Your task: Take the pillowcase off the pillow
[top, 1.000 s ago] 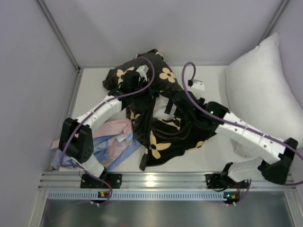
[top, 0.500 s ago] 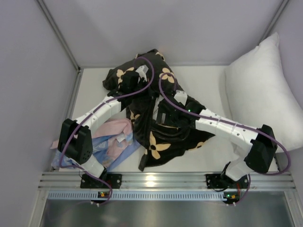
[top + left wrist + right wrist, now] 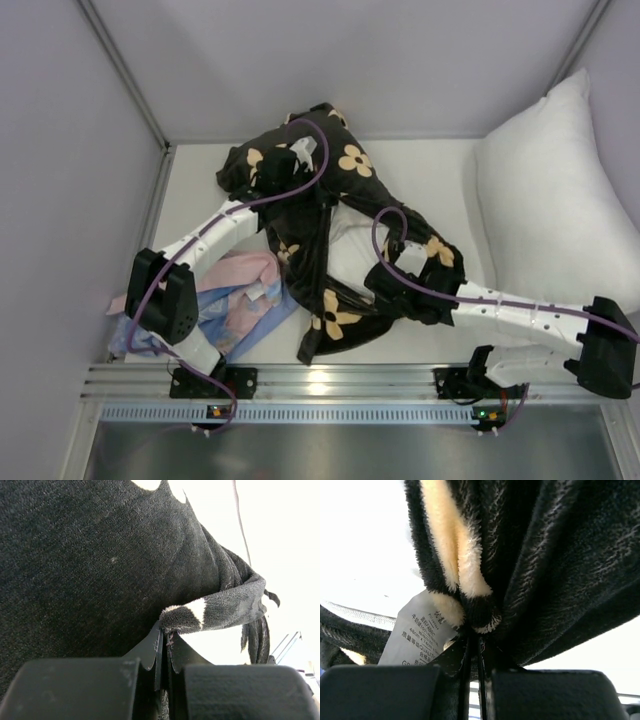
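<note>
**Two Grippers Pinch the Black Pillowcase**

The pillowcase (image 3: 345, 185) lies crumpled in the middle of the table (image 3: 195, 200). The white pillow (image 3: 350, 250) peeks out at its open edge. At 11 o'clock on the heap, the left gripper (image 3: 163, 647) has its jaws squeezed on a thin fold of the pillowcase. At 5 o'clock, the right gripper (image 3: 473, 650) pinches the hem, right beside a white label (image 3: 417, 630). Bare table shows at 9 and 1 o'clock. A second pillow (image 3: 555, 190) leans at 3 o'clock. Two cloths (image 3: 240, 295), one pink and one blue, sit at 8 o'clock. That makes two pillows and one pillowcase.
</note>
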`<act>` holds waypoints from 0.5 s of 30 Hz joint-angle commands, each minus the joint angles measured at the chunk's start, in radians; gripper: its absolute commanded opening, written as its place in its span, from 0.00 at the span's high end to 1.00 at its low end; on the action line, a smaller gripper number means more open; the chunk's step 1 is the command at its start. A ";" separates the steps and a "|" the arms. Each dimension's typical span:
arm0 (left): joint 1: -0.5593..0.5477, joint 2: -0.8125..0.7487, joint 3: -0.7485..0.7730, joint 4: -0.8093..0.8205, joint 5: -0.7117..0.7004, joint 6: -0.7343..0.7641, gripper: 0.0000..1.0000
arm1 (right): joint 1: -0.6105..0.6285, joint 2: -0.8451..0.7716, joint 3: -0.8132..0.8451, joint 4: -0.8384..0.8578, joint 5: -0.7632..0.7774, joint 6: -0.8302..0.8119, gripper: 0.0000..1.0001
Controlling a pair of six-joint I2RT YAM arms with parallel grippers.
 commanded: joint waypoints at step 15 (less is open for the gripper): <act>0.038 -0.033 -0.008 0.002 -0.117 -0.013 1.00 | 0.113 -0.157 -0.207 -0.109 0.010 0.195 1.00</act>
